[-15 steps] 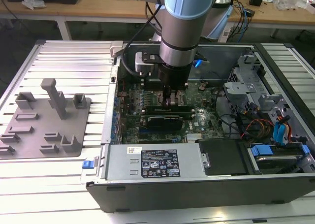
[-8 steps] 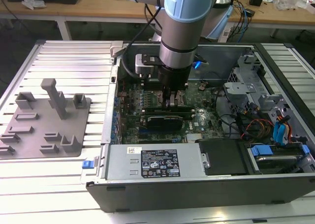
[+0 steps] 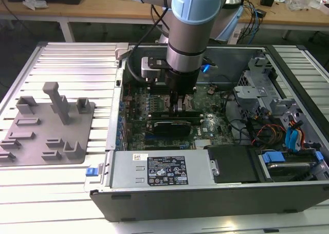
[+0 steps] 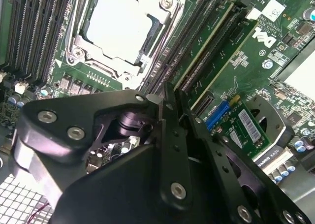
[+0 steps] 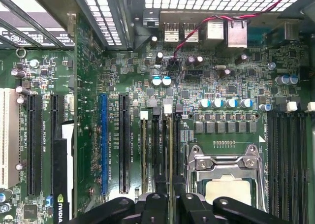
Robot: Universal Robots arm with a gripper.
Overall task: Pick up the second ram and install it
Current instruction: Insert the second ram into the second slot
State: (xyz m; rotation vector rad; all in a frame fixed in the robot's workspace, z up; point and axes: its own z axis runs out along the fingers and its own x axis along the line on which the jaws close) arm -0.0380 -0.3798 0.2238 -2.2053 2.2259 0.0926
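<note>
My gripper (image 3: 180,104) is low inside the open computer case, over the memory slots beside the processor socket (image 5: 227,180). In both wrist views its black fingers (image 4: 158,100) are drawn close together with a thin gap between them. The second ram (image 5: 170,145), a narrow dark board seen edge-on, stands in a slot running out from between the fingertips, and the gripper (image 5: 170,198) is shut on its middle. The stick's lower part is hidden by the fingers. The silver-topped processor (image 4: 115,24) sits in its socket just beside the slot.
Another row of memory slots (image 5: 290,155) lies on the socket's far side. Long black and blue expansion slots (image 5: 103,145) and a graphics card (image 3: 172,126) flank the gripper. The grey moulded tray (image 3: 46,126) lies outside the case at the exterior view's left. Cables and drive bays (image 3: 277,121) crowd the right.
</note>
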